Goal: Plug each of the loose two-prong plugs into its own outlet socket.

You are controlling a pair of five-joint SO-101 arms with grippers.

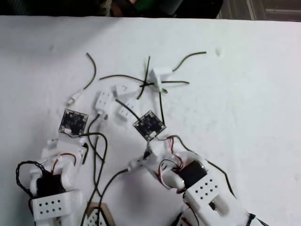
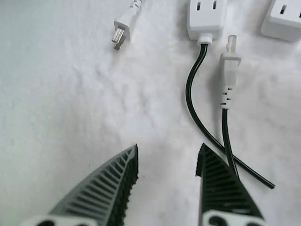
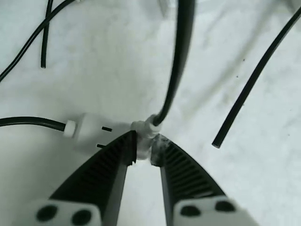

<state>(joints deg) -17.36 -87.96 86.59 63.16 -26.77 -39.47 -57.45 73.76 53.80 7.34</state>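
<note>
My right gripper [image 3: 143,141] is shut on a small white plug [image 3: 145,133] whose black cord [image 3: 176,70] runs away from it. The plug's tip sits right beside a white outlet socket [image 3: 90,133] showing two slots. In the high view this gripper [image 1: 147,155] and socket [image 1: 136,164] lie near the table's front middle. My left gripper [image 2: 167,155] hangs open over bare table. Ahead of it lie a loose two-prong plug [image 2: 123,28], a second white plug [image 2: 230,61] and a socket [image 2: 206,16] with a black cord.
More white sockets [image 1: 126,90] [image 1: 127,111] [image 1: 160,75] and crossed black cords [image 1: 146,80] cluster at the table's middle. A loose cord end [image 3: 216,143] lies close to the right gripper. Another socket [image 2: 284,21] sits beside the left arm's cords.
</note>
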